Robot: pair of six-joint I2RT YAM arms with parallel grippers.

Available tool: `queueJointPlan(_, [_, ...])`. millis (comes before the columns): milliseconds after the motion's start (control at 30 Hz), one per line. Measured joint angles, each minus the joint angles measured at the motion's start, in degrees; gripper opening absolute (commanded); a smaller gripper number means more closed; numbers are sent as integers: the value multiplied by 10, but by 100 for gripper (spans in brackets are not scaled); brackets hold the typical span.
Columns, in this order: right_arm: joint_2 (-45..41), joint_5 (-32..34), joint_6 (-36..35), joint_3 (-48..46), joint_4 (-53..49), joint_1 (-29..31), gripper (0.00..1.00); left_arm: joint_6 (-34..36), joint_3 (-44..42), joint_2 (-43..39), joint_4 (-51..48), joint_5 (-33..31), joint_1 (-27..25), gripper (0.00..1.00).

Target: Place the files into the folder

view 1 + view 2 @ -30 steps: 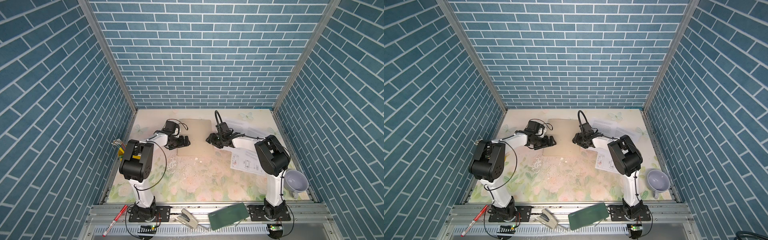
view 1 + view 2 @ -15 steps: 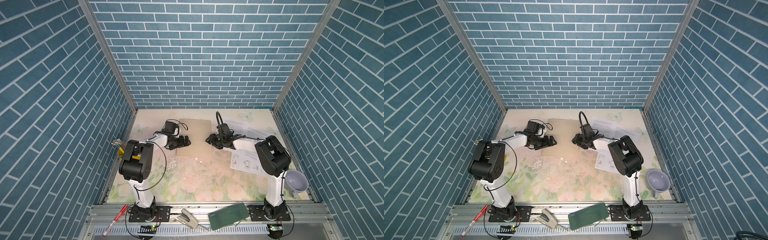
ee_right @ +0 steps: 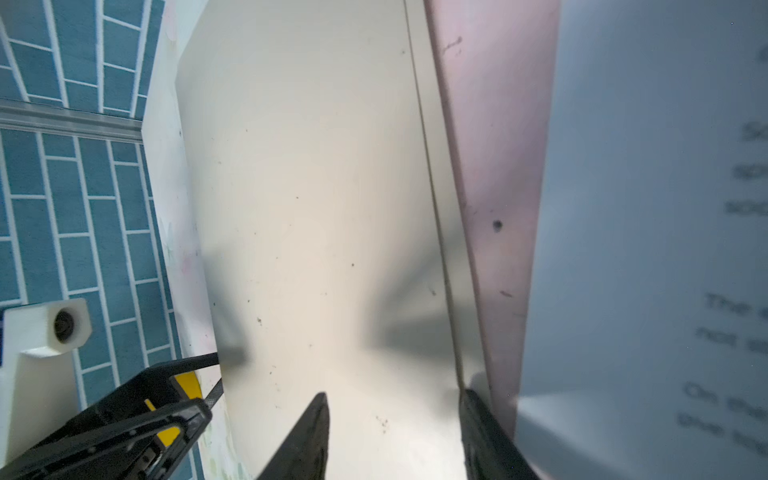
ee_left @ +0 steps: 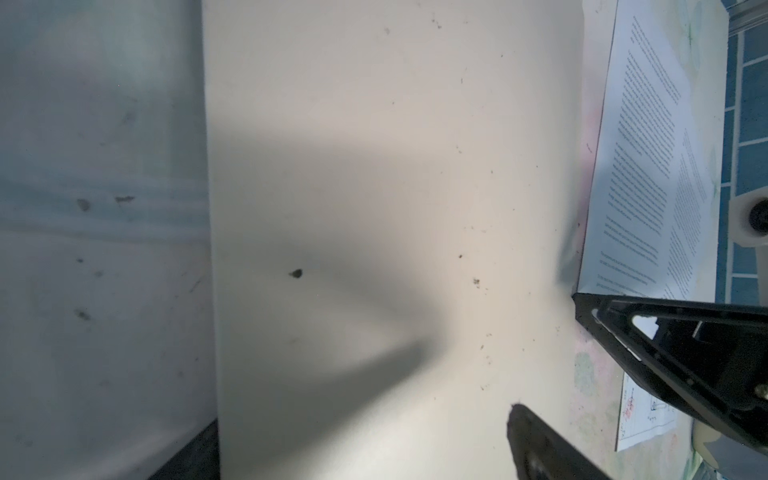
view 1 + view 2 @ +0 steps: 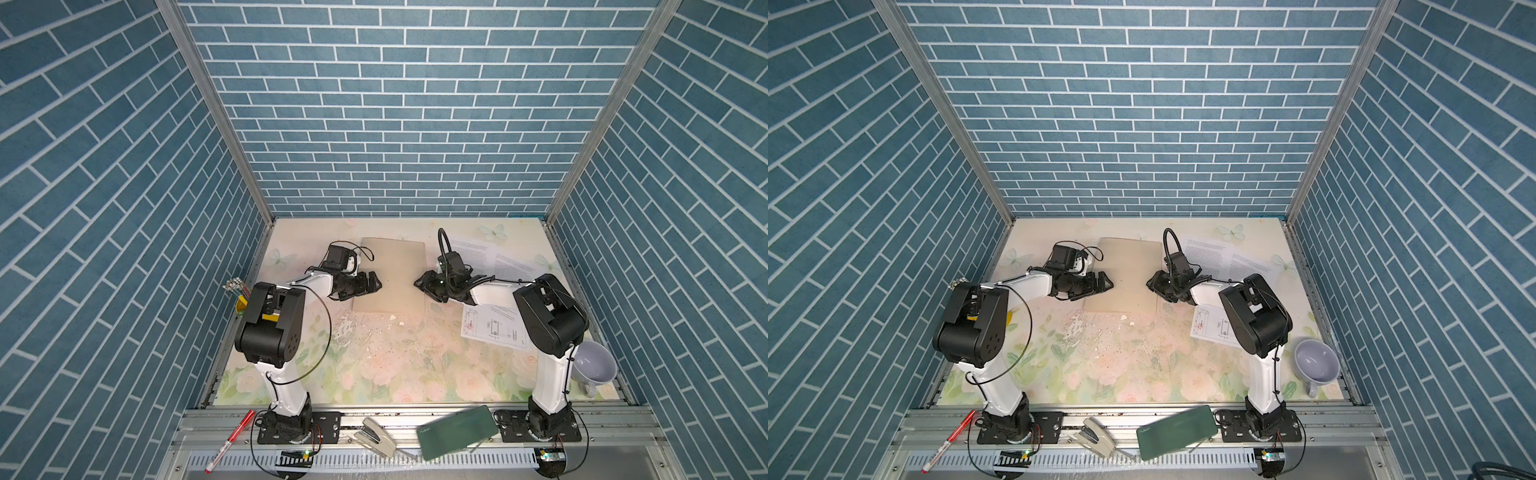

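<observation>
In both top views the folder (image 5: 390, 276) lies closed and flat at 12 o'clock on the counter (image 5: 374, 374), with none of the files in it. Two text sheets (image 5: 478, 254) sit at 1 o'clock and the drawing sheet (image 5: 494, 332) at 3 o'clock. The left gripper (image 5: 376, 285) is at the folder's 9 o'clock edge, the right gripper (image 5: 417, 285) at its 3 o'clock edge.

The left wrist view shows the left jaws released wide over the tan cover, clasping nothing.

The right wrist view shows the right jaws apart, straddling the cover's free edge (not clenched on it yet, as far as I can tell).

The step in hand looks like opening the folder. Next, the right jaws need to pinch the top cover alone and swing it toward 9 o'clock, with the left gripper clear of its path.
</observation>
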Motion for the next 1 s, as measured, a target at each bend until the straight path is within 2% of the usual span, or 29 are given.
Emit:
queueJointPlan(633, [-30,-16,74,-77,143,-12,43,-3,-41,-19,52,11,3,100])
queueJointPlan(1000, [-31,-31,108,-82,209,-16,38,-7,-65,-33,70,23,3,100])
